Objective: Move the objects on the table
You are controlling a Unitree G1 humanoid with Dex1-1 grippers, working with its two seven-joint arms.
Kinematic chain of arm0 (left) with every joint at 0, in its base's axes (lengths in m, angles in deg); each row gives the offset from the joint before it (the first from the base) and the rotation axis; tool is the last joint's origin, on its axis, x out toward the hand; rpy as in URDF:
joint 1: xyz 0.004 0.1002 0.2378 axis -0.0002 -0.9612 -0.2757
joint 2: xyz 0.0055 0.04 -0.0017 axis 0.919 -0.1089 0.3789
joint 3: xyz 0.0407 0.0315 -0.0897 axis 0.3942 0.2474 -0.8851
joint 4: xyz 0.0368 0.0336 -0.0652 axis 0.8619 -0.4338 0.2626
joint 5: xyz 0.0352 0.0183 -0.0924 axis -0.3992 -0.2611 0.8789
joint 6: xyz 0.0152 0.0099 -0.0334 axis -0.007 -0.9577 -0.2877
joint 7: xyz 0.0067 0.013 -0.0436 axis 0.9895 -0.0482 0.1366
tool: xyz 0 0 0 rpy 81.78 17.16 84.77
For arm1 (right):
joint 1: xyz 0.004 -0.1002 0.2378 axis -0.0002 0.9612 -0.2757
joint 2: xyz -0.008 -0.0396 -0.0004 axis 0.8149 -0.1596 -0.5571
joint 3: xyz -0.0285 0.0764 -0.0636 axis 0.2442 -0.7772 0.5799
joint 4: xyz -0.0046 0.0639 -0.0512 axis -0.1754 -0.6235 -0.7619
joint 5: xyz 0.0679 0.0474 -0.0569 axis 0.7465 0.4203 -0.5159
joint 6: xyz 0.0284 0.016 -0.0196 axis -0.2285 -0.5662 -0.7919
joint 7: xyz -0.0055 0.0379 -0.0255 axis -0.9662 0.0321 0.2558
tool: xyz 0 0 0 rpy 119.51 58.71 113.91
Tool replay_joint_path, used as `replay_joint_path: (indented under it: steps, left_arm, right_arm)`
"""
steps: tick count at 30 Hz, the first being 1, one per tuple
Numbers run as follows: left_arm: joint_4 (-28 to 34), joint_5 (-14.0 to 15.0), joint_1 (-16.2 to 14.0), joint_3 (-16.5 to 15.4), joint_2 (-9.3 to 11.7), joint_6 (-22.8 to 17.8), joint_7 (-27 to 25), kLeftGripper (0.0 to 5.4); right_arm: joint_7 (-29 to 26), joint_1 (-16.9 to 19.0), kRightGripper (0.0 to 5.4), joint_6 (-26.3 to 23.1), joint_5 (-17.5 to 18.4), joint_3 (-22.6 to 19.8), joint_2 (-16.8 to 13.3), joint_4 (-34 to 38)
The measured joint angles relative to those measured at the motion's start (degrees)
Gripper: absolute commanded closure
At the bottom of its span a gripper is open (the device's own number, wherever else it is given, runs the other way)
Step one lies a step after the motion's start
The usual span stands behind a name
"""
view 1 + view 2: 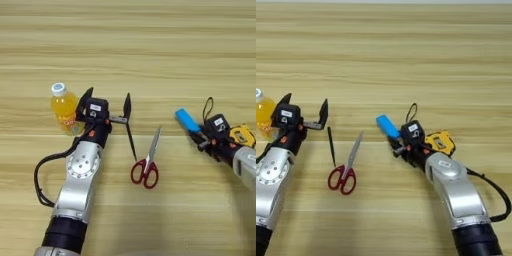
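Far left on the desk (pixel 150 45), the orange juice bottle (pixel 64 109) stands upright, just beside the left tool (pixel 107 106), whose fingers are spread wide and hold nothing. The thin black pen (pixel 131 140) lies right under its right finger, long axis running toward the robot, so the left arm is clearly nearer. Next the red-handled scissors (pixel 147 162), blades pointing away. The right tool (pixel 397 141) pinches the blue bar (pixel 387 126), tape measure (pixel 440 142) beside that wrist
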Motion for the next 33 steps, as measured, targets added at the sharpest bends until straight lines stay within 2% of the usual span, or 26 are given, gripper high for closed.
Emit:
replay_joint_path:
  steps: [5, 10, 17, 23, 28, 33]
  left_arm:
    - [0.0, 0.0, 0.0, 0.0, 0.0, 0.0, 0.0, 0.00]
    - [0.1, 0.0, 0.0, 0.1, 0.0, -0.1, 0.1, 0.00]
    - [0.3, 0.0, -0.1, 0.1, 0.0, -0.2, 0.1, 0.00]
    - [0.5, -0.1, -0.2, 0.3, -0.1, -0.6, 0.2, 0.00]
    - [0.5, -0.1, -0.2, 0.3, -0.2, -0.7, 0.3, 0.00]
    - [0.5, -0.1, -0.2, 0.3, -0.2, -0.9, 0.4, 0.00]
  right_arm:
    - [1.0, 0.3, 3.99, -2.1, 1.5, -2.8, -0.9, 4.8]
    - [1.6, 1.3, 3.99, -3.4, 3.7, -8.9, -3.2, 7.5]
    - [2.3, 4.8, 3.99, -5.2, 6.1, -15.7, -5.8, 11.5]
    - [3.1, 8.4, 3.99, -5.5, 6.5, -21.8, -8.9, 11.8]
    - [3.6, 9.2, 3.99, -5.5, 6.2, -23.1, -10.0, 9.1]
    - [4.5, 9.6, 3.99, -5.4, 5.3, -22.1, -10.1, 5.2]
